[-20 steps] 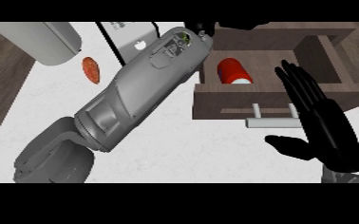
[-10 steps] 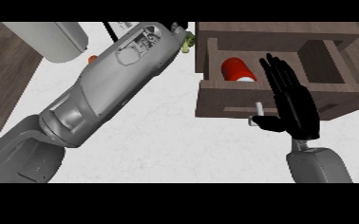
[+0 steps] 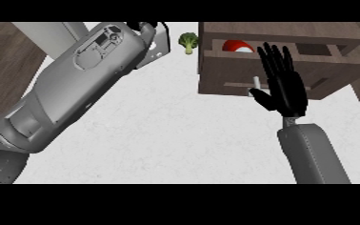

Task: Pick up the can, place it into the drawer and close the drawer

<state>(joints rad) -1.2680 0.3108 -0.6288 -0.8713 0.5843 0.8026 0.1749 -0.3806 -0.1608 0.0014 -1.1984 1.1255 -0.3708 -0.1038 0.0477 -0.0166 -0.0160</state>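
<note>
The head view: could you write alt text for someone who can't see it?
A red can sits inside an open wooden drawer, and the robot's open right hand is held flat against its front. The grey left forearm crosses the white counter near a broccoli.

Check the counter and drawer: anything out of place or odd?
Nothing stands out. The red can sits inside the open drawer, a broccoli floret lies on the counter left of it, and the right hand is flat at the drawer front.

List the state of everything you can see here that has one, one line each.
drawer: partly open
can: inside the drawer, mostly hidden
broccoli: on the counter, left of the drawer
right robot hand: open, fingers straight, at the drawer front
left robot hand: mostly hidden, fingers unclear
</note>
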